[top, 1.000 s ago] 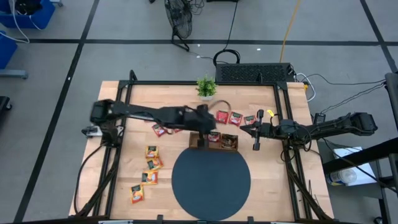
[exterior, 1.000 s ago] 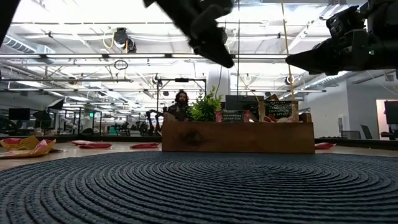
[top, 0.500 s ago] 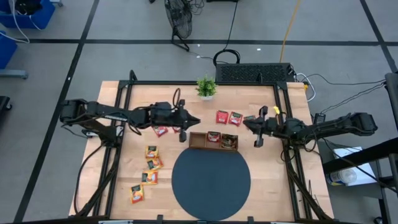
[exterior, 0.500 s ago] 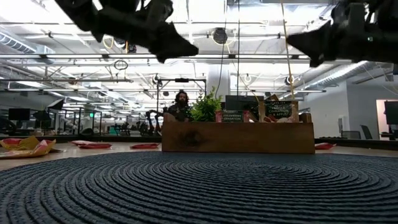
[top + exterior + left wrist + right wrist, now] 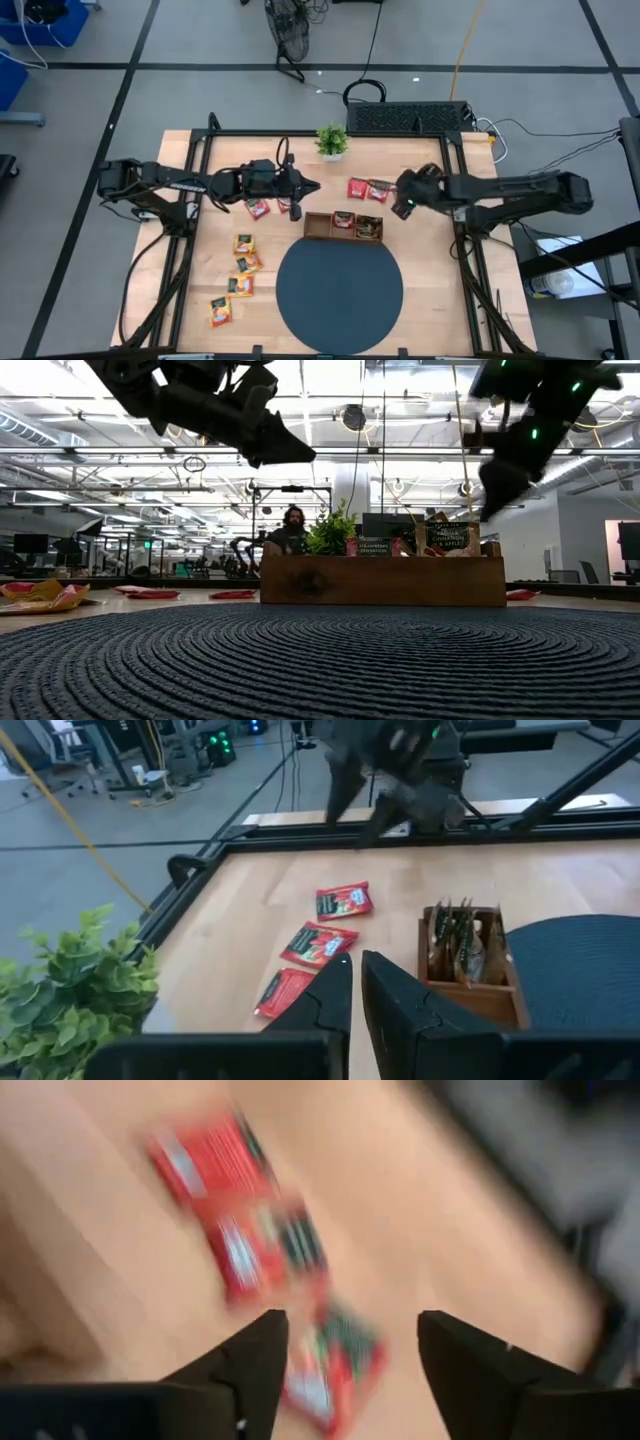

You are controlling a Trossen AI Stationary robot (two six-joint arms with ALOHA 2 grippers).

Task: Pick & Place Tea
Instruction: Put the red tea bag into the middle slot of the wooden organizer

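**A:** High view first: where is each hand?

**B:** The right hand (image 5: 403,207) hangs over the pale wooden bench (image 5: 440,300), just right of the small flat red tea sachets (image 5: 367,189) lying at the far side. Its fingers (image 5: 480,1380) are spread, with the red sachets showing in the gap. The left hand (image 5: 308,188) hovers left of the brown wooden three-compartment tray (image 5: 344,226), near two more red sachets (image 5: 258,209); its fingers (image 5: 325,1005) are pressed nearly together, holding nothing.

**A:** And the rest of the tea?

**B:** Yellow-orange sachets (image 5: 240,265) are scattered near-left; a few packets already stand in the tray, beyond the dark round woven mat (image 5: 339,291).

**A:** What could go wrong?

**B:** The red sachets lie touching. If the right hand comes down on the overlap, I'd expect it to drag both or pinch only an edge, and flat foil could slip free.
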